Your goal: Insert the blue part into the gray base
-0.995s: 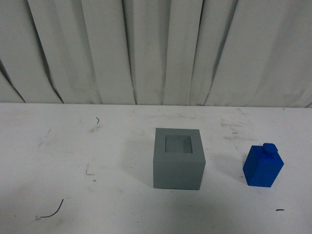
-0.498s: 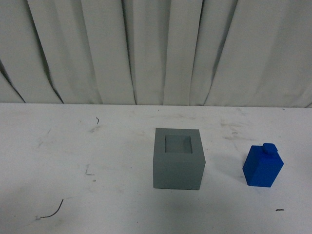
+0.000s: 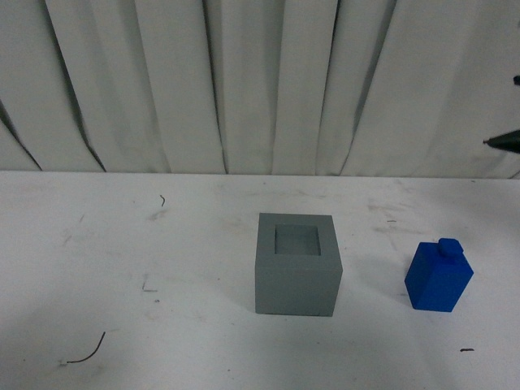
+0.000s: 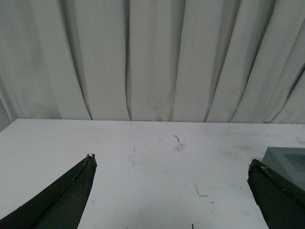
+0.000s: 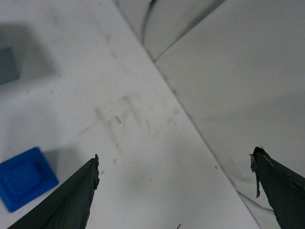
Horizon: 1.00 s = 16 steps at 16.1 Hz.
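Now my right tool, jaws wide and empty, has just edged into the front view, likely heading for the blue block, which stands untouched on the surface, apart from the gray cube; my left tool gapes empty too.

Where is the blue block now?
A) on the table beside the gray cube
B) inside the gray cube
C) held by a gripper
A: the blue part stands on the table, apart from the gray base.
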Each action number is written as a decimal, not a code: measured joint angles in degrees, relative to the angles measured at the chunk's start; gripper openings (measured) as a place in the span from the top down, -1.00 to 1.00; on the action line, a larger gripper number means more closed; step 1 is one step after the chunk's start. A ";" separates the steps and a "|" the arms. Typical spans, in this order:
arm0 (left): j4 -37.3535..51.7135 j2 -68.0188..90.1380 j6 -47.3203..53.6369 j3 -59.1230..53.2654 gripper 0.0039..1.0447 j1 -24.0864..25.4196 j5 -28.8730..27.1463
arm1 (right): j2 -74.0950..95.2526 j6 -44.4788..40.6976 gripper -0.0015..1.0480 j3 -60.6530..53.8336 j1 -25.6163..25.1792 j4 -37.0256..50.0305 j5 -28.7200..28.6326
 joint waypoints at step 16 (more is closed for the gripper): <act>0.00 0.00 0.00 0.00 -0.88 0.00 0.00 | 18.47 -24.11 -0.88 19.12 10.58 -39.74 15.12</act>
